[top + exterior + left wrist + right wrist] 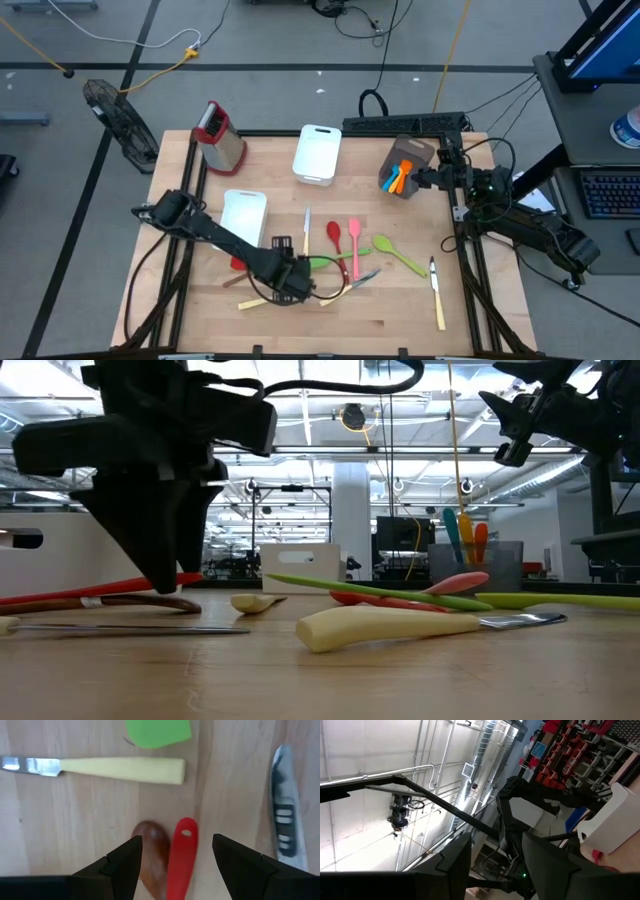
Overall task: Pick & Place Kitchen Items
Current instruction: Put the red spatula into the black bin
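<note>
My left gripper points down over the near middle of the table, open. Its fingers stand on either side of a wooden spoon's bowl and a red utensil's handle end, which lie flat side by side; I see no touch. In the low view the gripper hangs just above them. A cream-handled knife, a green spatula and a metal utensil lie just beyond. My right gripper waits open at the far right, raised, beside the brown holder.
A red spoon, a pink spatula, a green spoon and two knives lie on the table's middle and right. Two white tubs and a red and silver toaster stand farther back. The holder holds orange and blue utensils.
</note>
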